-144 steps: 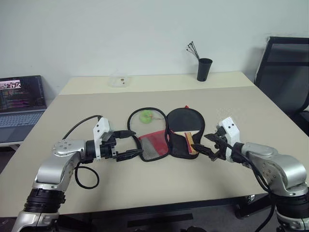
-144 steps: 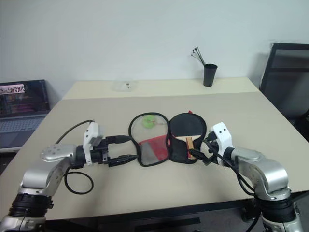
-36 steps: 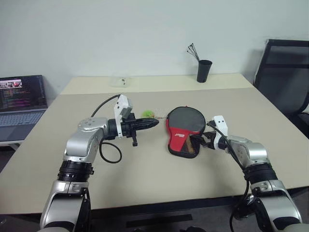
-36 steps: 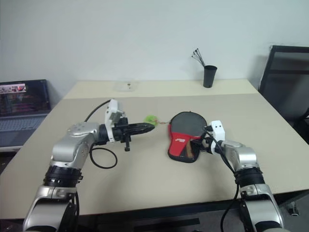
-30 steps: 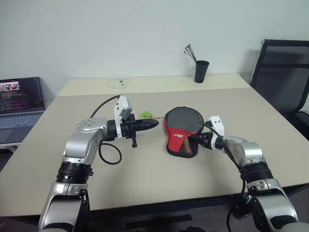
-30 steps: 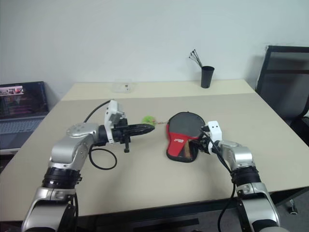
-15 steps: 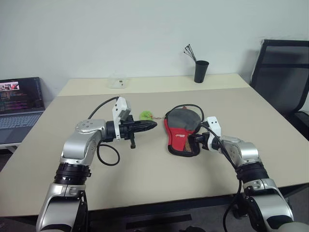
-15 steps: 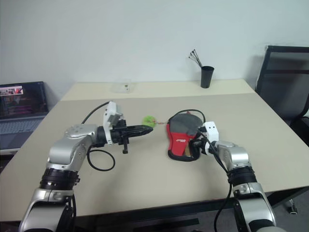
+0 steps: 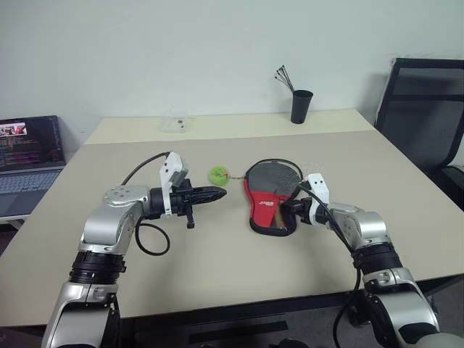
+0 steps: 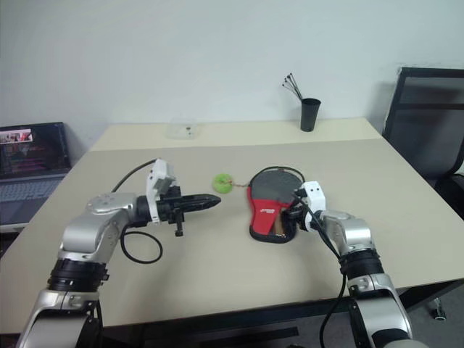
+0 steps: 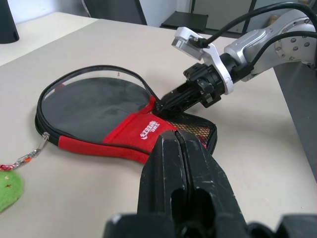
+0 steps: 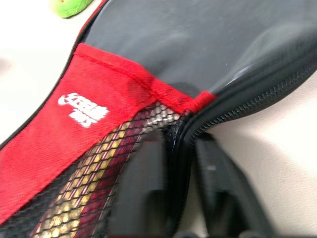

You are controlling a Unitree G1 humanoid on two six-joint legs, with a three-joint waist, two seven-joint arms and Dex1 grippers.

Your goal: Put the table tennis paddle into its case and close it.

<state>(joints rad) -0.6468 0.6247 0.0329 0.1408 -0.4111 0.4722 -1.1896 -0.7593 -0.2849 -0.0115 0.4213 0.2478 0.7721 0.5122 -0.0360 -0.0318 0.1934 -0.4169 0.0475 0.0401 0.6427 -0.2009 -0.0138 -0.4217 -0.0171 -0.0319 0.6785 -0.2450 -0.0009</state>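
Right hand: right of centre in the head views, at the case's edge where the mesh neck meets the round part. In its wrist view the two fingers straddle the zipped rim; whether they actually pinch it cannot be told. The placing suits steadying the rim or working the zip.
Left hand: centre-left, fingers pressed together on nothing, pointing toward the case but apart from it, probably held off so the other arm has room.
Case: flat on the table, centre of frame, folded over, red lettered panel up.
Paddle: inside the case; tan handle with red shows through the mesh at the neck.
Green ball: left of the case, tethered by a short chain, lying on the table.
Closure: by my reading the flap is shut, but the seam near the neck looks unfinished.
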